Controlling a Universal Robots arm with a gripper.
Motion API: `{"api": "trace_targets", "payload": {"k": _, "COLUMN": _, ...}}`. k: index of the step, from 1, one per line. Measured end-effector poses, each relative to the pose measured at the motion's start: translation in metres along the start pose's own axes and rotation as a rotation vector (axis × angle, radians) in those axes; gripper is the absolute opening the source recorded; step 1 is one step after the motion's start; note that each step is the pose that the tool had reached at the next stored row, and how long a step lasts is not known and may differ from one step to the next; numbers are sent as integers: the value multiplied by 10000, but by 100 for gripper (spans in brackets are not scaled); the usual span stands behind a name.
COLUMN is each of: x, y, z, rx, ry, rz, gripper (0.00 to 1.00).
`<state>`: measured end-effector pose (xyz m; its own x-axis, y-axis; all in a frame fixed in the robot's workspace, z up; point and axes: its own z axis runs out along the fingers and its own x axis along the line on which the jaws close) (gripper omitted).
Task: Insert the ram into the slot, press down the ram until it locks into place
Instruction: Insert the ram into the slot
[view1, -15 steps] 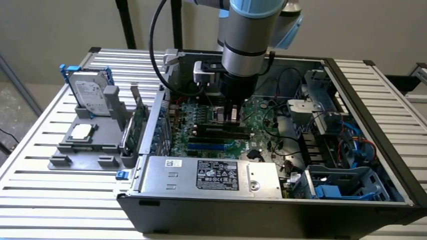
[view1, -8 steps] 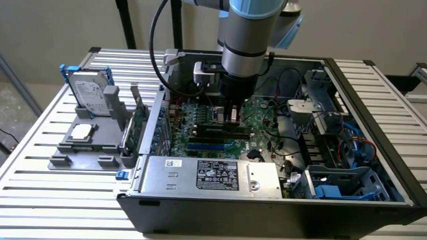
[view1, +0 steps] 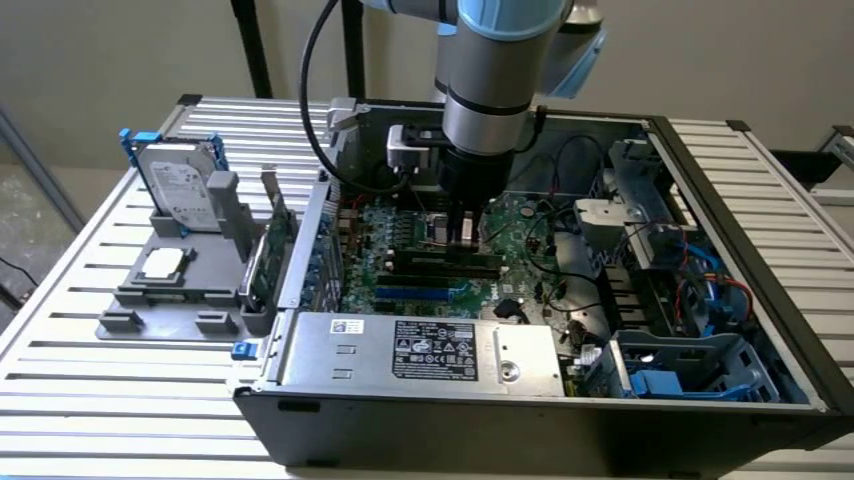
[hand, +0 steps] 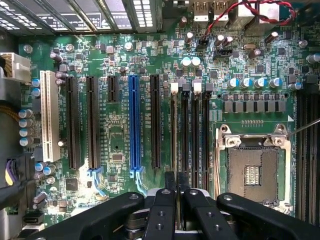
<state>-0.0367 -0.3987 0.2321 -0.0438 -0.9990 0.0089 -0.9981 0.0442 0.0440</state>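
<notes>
My gripper reaches down into the open PC case and hangs over the motherboard. In the exterior view the gripper stands just above the row of black memory slots. Its two fingers are almost together, pinching the ram, which I see edge-on as a thin greenish strip running away from them. The ram lies in line with the slot, the one with the white end clip beside the blue socket's neighbour. I cannot tell whether the ram is seated in the slot or held just over it.
Three more parallel black slots lie between the ram and the CPU socket. A blue socket and a white one lie further off. Cables, a drive cage and the power supply crowd the case; a hard drive stands outside.
</notes>
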Motion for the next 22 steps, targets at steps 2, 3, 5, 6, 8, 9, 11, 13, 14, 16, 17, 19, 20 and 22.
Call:
{"api": "trace_targets", "payload": {"k": 2, "x": -8, "y": 2, "z": 9, "rx": 0, "ry": 13, "rz": 0, "gripper": 13}}
{"api": "trace_targets", "payload": {"k": 3, "x": -11, "y": 3, "z": 14, "rx": 1, "ry": 21, "rz": 0, "gripper": 13}}
{"api": "trace_targets", "payload": {"k": 5, "x": -19, "y": 3, "z": 23, "rx": 1, "ry": 37, "rz": 0, "gripper": 13}}
{"api": "trace_targets", "payload": {"k": 6, "x": -22, "y": 3, "z": 28, "rx": 1, "ry": 42, "rz": 1, "gripper": 13}}
{"api": "trace_targets", "payload": {"k": 8, "x": -31, "y": 3, "z": 37, "rx": 2, "ry": 51, "rz": 2, "gripper": 13}}
{"api": "trace_targets", "payload": {"k": 9, "x": -35, "y": 3, "z": 41, "rx": 2, "ry": 53, "rz": 1, "gripper": 13}}
{"api": "trace_targets", "payload": {"k": 11, "x": -40, "y": 3, "z": 44, "rx": 3, "ry": 61, "rz": -1, "gripper": 13}}
{"api": "trace_targets", "payload": {"k": 13, "x": -39, "y": 3, "z": 43, "rx": 3, "ry": 64, "rz": -21, "gripper": 13}}
{"api": "trace_targets", "payload": {"k": 14, "x": -40, "y": 5, "z": 41, "rx": 3, "ry": 65, "rz": -38, "gripper": 13}}
{"api": "trace_targets", "payload": {"k": 16, "x": -39, "y": 13, "z": 29, "rx": 4, "ry": 69, "rz": -75, "gripper": 13}}
{"api": "trace_targets", "payload": {"k": 17, "x": -39, "y": 19, "z": 23, "rx": 4, "ry": 75, "rz": -99, "gripper": 13}}
{"api": "trace_targets", "payload": {"k": 19, "x": -38, "y": 33, "z": 8, "rx": 5, "ry": 92, "rz": -144, "gripper": 13}}
{"api": "trace_targets", "payload": {"k": 20, "x": -37, "y": 36, "z": -2, "rx": 6, "ry": 97, "rz": -168, "gripper": 13}}
{"api": "trace_targets", "payload": {"k": 22, "x": -34, "y": 37, "z": -7, "rx": 8, "ry": 99, "rz": -198, "gripper": 13}}
